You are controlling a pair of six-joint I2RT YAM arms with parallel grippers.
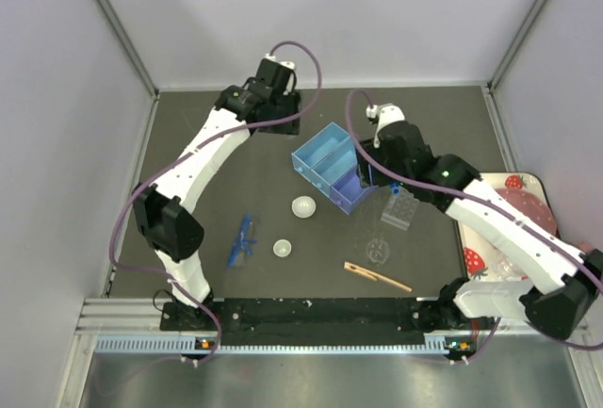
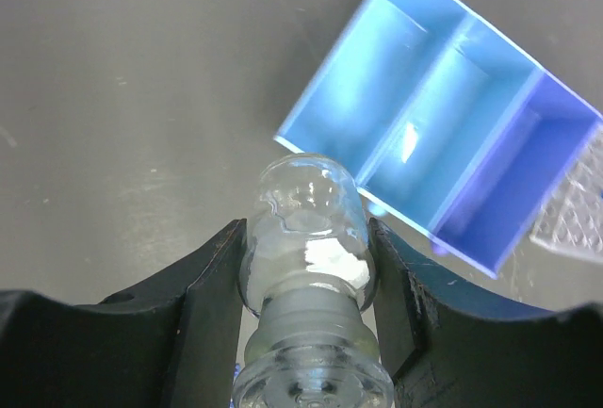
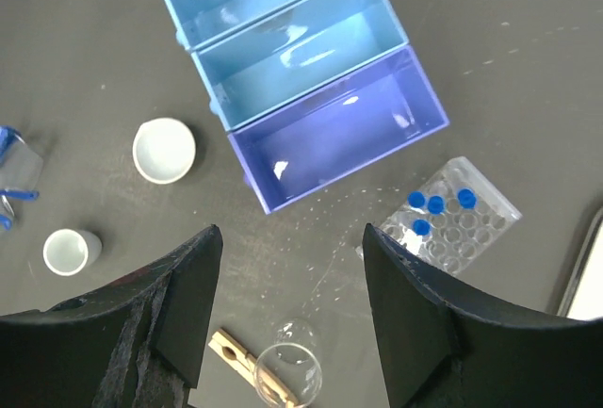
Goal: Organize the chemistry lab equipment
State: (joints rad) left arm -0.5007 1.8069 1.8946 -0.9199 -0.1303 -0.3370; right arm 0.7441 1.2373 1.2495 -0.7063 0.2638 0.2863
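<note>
My left gripper (image 1: 281, 118) (image 2: 306, 231) is shut on a tiny clear glass beaker (image 2: 309, 257), held above the dark table just left of the blue three-compartment box (image 1: 330, 165) (image 2: 443, 135). My right gripper (image 1: 369, 174) (image 3: 292, 238) is open and empty, above the table near the box's purple end (image 3: 334, 139). Below it lie another glass beaker (image 3: 287, 370) (image 1: 379, 251) and the wooden clip (image 3: 240, 356) (image 1: 377, 276). The clear tube rack (image 3: 462, 229) (image 1: 399, 208) holds several blue-capped tubes (image 3: 433, 204). Two small round dishes (image 1: 303, 206) (image 1: 282, 248) and the blue-framed clear goggles lie at centre-left.
A strawberry-print tray (image 1: 513, 182) with a pink plate sits at the right edge, under my right arm. All three compartments of the blue box look empty. Grey walls close the table on three sides.
</note>
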